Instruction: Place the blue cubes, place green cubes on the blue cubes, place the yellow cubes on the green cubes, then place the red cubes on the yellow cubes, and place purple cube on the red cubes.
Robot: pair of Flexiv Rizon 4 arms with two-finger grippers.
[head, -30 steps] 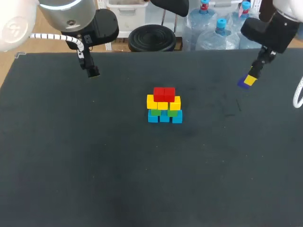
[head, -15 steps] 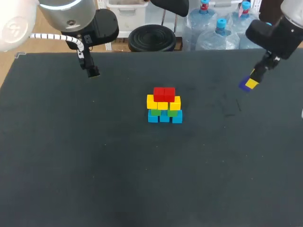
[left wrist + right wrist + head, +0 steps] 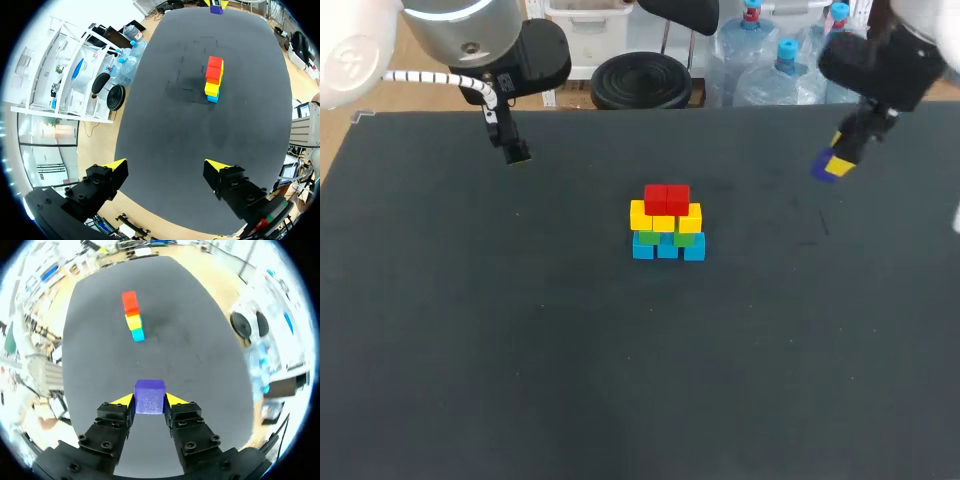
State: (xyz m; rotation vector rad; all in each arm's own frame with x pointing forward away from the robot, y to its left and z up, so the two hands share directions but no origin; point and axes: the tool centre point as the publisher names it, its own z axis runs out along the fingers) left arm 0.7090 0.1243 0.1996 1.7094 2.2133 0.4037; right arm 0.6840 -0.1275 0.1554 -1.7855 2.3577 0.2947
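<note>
Near the middle of the table stands a stepped pile: three blue cubes in a row, green cubes on them, yellow cubes above, and two red cubes side by side on top. The purple cube is clamped in the right gripper, above the far right corner.

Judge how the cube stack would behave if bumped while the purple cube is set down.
The stack looks loose: separate cubes in slightly uneven rows, so a sideways bump would probably shift or topple pieces. The purple cube, held squarely in the right tool, seems rigid and light.
</note>
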